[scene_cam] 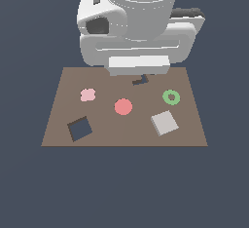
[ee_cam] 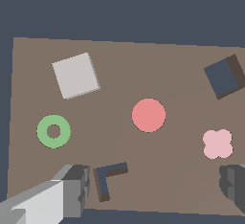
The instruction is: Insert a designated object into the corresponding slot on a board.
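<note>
A: What was the biggest thing in the scene?

B: The arm [scene_cam: 138, 25]. It filled the upper middle of the exterior view and hung over the far edge of the board [scene_cam: 58, 95]. The board was next in size, flat and brown.

A: And the claw [ee_cam: 153, 189]?

B: In the wrist view its two fingers [ee_cam: 76, 189] stood wide apart, with nothing between them except the board and the small L cut-out [ee_cam: 109, 179]. It was held above the board and touched no piece.

A: Where was the block [scene_cam: 164, 123]?

B: It lay flat on the board, well apart from the claw, on the near side toward the exterior view's right. It was light grey and a little rotated.

A: The slot [scene_cam: 80, 128]?

B: Also well apart from the claw, on the near side toward the exterior view's left, turned like a diamond. The block and the slot were far from each other, with the red disc [scene_cam: 123, 106] between them.

A: Smaller pieces?

B: The disc lay near the claw, in front of it. The green ring [scene_cam: 171, 97] lay just beyond the block, and a pink clover piece [scene_cam: 87, 94] lay beyond the slot.
</note>
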`<state>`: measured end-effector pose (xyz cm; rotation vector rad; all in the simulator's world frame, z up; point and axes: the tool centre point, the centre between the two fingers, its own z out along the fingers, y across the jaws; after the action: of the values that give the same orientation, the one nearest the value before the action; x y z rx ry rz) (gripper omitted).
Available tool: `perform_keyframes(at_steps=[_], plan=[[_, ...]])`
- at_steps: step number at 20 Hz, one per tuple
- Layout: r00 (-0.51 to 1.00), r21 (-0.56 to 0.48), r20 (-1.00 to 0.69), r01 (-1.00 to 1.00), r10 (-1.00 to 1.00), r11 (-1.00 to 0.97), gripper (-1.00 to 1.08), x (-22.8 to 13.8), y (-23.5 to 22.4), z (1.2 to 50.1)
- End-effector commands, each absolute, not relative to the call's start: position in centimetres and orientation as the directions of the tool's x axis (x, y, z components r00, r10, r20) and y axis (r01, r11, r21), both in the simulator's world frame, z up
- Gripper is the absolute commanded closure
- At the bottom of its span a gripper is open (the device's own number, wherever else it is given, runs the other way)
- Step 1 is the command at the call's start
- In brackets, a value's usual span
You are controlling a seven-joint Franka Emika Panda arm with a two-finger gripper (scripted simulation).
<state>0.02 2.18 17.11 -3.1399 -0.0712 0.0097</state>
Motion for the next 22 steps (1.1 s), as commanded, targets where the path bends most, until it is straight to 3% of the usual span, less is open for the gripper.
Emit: perform_keyframes(at_steps=[1, 11, 22], plan=[[0.999, -0.001, -0.006, 0.045, 0.045, -0.999, -0.92, 0.0, 2.2, 17.1], [0.996, -0.002, -0.005, 0.092, 0.092, -0.996, -0.92, 1.4, 3.5, 15.2], [0.971, -0.002, -0.002, 0.238, 0.238, -0.971, -0.92, 5.5, 8.2, 9.3]])
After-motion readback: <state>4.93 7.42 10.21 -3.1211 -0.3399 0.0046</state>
